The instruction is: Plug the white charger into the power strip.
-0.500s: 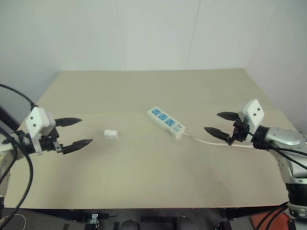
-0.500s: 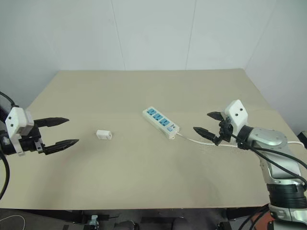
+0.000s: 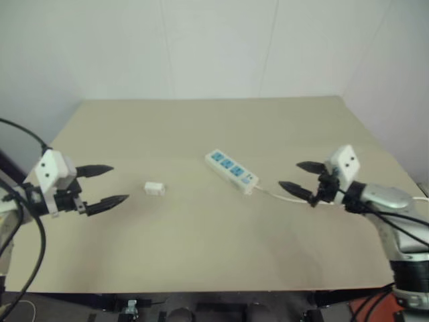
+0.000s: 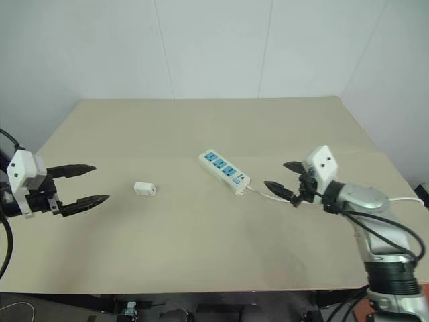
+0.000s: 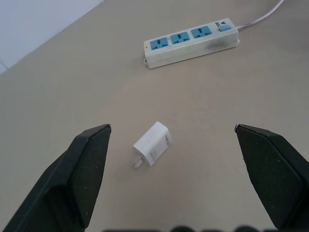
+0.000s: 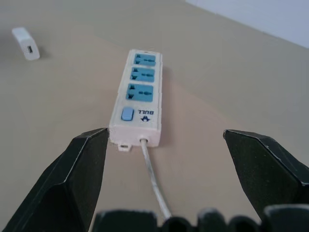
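The white charger (image 3: 155, 188) lies on its side on the tan table, left of centre, its prongs showing in the left wrist view (image 5: 152, 143). The power strip (image 3: 232, 170) lies slanted at the middle, three blue sockets facing up, its switch end and thin white cord (image 3: 281, 196) toward the right. My left gripper (image 3: 106, 186) hovers open to the left of the charger, apart from it. My right gripper (image 3: 295, 176) is open just right of the strip's switch end (image 6: 127, 114), over the cord, holding nothing.
The table (image 3: 201, 127) has bare surface behind and in front of the strip. White walls rise behind its far edge. Black cables hang by both arms at the table's left and right edges.
My right gripper has moved a little left toward the strip's switch end and lower over the cord. The left gripper, charger and strip have stayed put.
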